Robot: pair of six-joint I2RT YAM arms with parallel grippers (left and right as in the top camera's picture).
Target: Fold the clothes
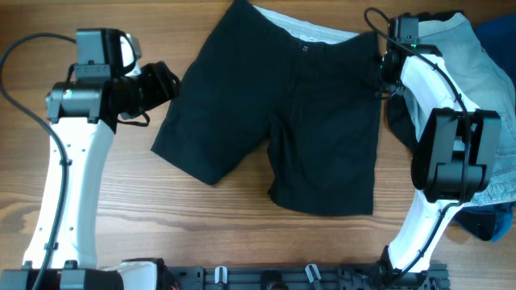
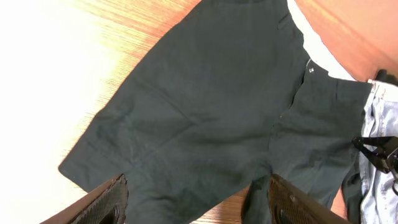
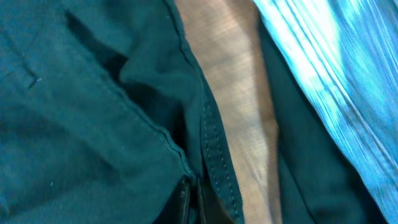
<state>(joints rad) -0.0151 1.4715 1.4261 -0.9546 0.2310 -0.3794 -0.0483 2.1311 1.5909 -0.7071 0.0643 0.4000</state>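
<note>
Black shorts (image 1: pixel 282 121) lie flat on the table (image 1: pixel 201 217), denim pile (image 1: pixel 484 89) beside.

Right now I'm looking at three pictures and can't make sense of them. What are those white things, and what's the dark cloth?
The white things are two robot arms at a wooden table. The wide picture is shot from above; the other two come from cameras on each arm's wrist. The dark cloth is a pair of black shorts spread flat, meant to be folded. A pile of light blue clothes waits at the right. The left end effector hovers open beside one leg, holding nothing. The right end effector is pressed close to the shorts' edge near the waistband; its fingers appear to pinch the hem, though the close-up is too tight for certainty.
</note>
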